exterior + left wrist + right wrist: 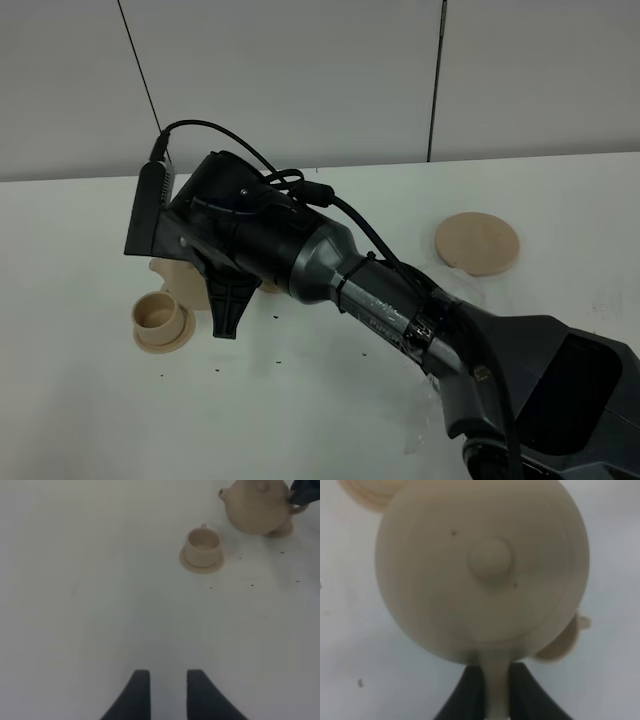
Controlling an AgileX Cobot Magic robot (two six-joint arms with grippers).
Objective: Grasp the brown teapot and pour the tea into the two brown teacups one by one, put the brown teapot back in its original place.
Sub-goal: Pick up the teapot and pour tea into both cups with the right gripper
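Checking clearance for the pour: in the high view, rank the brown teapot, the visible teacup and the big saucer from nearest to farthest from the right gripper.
1. brown teapot, held in the right gripper.
2. teacup, just to its left.
3. big saucer, far to the right.

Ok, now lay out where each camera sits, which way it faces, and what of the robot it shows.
Exterior high: mounted high, looking down at the white table; the right arm reaches across, a teacup beside it, the large saucer bare.
Left wrist: low, looking along the table past the open left gripper toward that teacup and the brown teapot.
Right wrist: looking straight down on the teapot's lid; right gripper shut on its handle.
Shared: both wrist views show the teapot.
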